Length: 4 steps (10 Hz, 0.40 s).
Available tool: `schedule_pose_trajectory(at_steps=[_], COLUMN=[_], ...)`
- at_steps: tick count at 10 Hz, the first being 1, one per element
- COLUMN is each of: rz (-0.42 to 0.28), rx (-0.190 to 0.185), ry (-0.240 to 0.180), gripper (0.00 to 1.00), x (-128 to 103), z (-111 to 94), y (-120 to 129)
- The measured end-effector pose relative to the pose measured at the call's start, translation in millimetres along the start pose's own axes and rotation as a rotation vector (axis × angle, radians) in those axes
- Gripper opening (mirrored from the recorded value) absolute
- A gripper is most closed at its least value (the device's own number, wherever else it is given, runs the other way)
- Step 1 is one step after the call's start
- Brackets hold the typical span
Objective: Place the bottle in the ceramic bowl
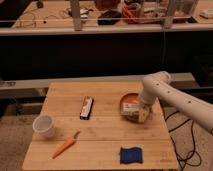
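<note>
Hovering over bowl [129, 98] at right-centre of frame, pincer [141, 113] grip unreadable, needing release next.

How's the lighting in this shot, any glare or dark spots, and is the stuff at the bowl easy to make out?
Camera view: warm, even light on the wooden table, no glare; dark band behind it. The gripper sits over the ceramic bowl, where the bottle blurs into it; the white cup and carrot read clearly.
</note>
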Motion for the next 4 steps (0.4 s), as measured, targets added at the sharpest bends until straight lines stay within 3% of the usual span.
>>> schedule_pose_trajectory(at_steps=[4], rz=[0.009], rx=[0.005], ry=[-0.003], gripper=[0.80], x=[0.2], z=[-0.6], y=[0.7])
